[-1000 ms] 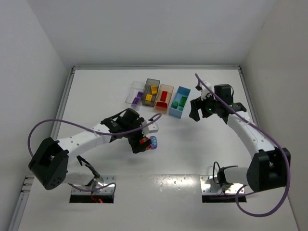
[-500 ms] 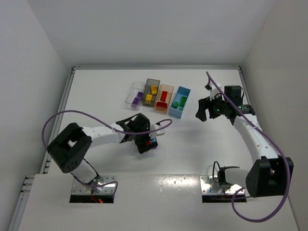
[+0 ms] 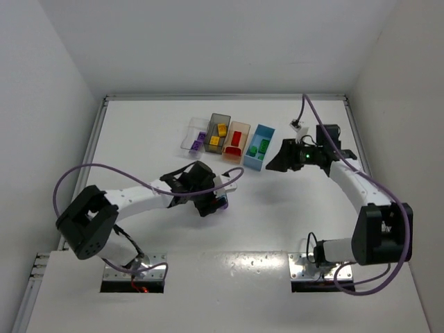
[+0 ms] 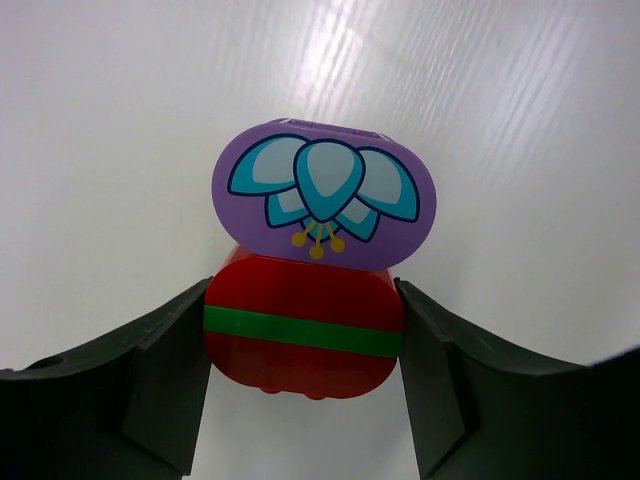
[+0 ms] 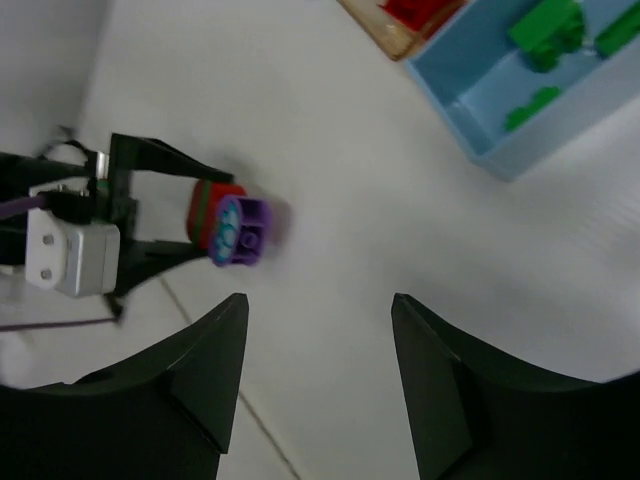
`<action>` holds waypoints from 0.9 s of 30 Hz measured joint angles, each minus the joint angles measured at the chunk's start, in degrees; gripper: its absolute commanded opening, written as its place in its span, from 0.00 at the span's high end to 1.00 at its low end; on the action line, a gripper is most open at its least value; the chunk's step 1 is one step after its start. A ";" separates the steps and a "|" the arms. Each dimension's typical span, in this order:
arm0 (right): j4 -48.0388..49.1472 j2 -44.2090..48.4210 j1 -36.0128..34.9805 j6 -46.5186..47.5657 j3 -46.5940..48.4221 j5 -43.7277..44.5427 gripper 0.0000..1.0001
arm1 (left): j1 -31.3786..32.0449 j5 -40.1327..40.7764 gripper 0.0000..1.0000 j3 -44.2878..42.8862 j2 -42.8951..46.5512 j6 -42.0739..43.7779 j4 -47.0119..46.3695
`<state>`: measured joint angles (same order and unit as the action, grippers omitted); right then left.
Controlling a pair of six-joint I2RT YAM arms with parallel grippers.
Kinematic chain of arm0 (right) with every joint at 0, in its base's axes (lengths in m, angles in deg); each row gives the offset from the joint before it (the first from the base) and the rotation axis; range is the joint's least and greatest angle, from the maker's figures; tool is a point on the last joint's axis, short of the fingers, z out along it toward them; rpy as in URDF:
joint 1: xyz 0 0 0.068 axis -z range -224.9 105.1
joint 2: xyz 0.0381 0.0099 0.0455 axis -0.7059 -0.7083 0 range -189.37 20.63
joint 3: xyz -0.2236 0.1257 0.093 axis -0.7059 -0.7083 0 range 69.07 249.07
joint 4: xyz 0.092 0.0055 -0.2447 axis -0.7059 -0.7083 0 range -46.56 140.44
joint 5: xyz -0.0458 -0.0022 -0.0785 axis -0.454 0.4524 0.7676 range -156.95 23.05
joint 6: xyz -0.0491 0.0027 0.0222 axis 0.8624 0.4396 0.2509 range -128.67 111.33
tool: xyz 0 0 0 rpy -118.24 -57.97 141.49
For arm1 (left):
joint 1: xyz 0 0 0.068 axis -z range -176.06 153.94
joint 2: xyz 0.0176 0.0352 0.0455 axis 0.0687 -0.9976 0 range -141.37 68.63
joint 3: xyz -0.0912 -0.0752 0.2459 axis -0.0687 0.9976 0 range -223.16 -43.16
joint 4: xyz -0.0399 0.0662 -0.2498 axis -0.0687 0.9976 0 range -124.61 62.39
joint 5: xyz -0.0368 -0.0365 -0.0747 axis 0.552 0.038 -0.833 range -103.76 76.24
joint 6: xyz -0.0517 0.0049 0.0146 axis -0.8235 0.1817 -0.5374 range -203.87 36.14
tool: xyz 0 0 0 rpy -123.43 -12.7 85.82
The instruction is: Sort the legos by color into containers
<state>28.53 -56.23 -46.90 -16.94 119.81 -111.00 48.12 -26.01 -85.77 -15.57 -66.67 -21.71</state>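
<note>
The left gripper (image 4: pixel 303 335) clamps a red-and-green cluster (image 4: pixel 323 195) with a purple cap, over the table (image 3: pixel 139 139) and well apart from the bins (image 3: pixel 190 132). The right gripper (image 5: pixel 318 310) hangs open near the blue bin (image 5: pixel 475 135).

**Top external:** the table (image 3: pixel 139 149) is viewed from above and behind both arm bases, at a distance, facing down and forward.
**Left wrist:** the view is taken along the left gripper (image 4: pixel 303 330) at very close range, so the brick cluster (image 4: pixel 322 195) between its fingers fills the centre.
**Right wrist:** the view is directed past the right gripper (image 5: pixel 315 335) from higher up, with the light blue bin (image 5: pixel 497 158) ahead and to one side.
**Overlap:** the brick cluster is shared by all three views, and the light blue bin by two (top external and right wrist).
</note>
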 measured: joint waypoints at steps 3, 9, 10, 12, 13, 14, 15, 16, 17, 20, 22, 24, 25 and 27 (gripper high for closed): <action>9.05 -3.43 -2.25 -11.63 -3.56 -7.04 0.40 | 0.00 0.02 0.68 -2.27 3.72 -1.68 0.92; 14.97 -11.89 -9.94 -22.05 -0.17 -12.17 0.28 | 0.00 -0.66 0.68 -8.33 6.88 -3.41 0.59; 15.65 -13.05 -10.60 -23.04 1.11 -12.63 0.26 | 0.00 -0.87 0.68 -8.87 7.10 -3.78 0.44; 16.70 -14.97 -11.21 -24.52 3.74 -13.25 0.25 | 0.00 -1.29 0.68 -9.57 7.30 -4.37 0.46; 17.09 -15.80 -11.34 -25.03 4.96 -13.42 0.25 | 0.00 -1.49 0.68 -9.79 7.32 -4.57 0.59; 17.55 -16.55 -11.72 -25.42 6.10 -13.64 0.25 | 0.00 -1.57 0.68 -9.97 7.32 -4.74 0.79; 17.81 -16.90 -11.78 -25.70 6.64 -13.75 0.25 | -0.02 -1.68 0.68 -10.12 7.34 -4.87 0.83; 18.08 -17.79 -12.09 -26.01 7.76 -13.94 0.25 | 0.00 -1.73 0.68 -10.29 7.34 -5.05 0.98; 18.32 -18.23 -12.41 -26.25 8.20 -14.27 0.25 | 0.00 -1.77 0.68 -10.56 7.34 -5.25 1.20; 18.34 -19.52 -14.45 -26.43 9.29 -15.39 0.25 | 0.00 -1.86 0.68 -11.61 7.39 -5.42 1.40; 17.86 -20.00 -16.24 -26.23 9.49 -16.04 0.25 | 0.00 -1.75 0.68 -12.33 7.43 -5.44 1.36; 17.16 -20.11 -17.68 -26.14 9.49 -16.46 0.25 | 0.00 -1.46 0.68 -12.83 7.50 -5.42 1.31; 16.96 -20.13 -18.27 -26.03 9.49 -16.61 0.27 | 0.00 -1.40 0.68 -12.94 7.50 -5.40 1.25; 16.70 -20.13 -18.82 -25.75 9.49 -16.94 0.37 | 0.00 -1.27 0.68 -13.03 7.52 -5.40 1.25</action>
<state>45.22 -76.36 -65.72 -42.69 129.30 -127.94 48.12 -27.28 -98.80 -8.05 -72.07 -20.46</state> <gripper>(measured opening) 0.728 0.706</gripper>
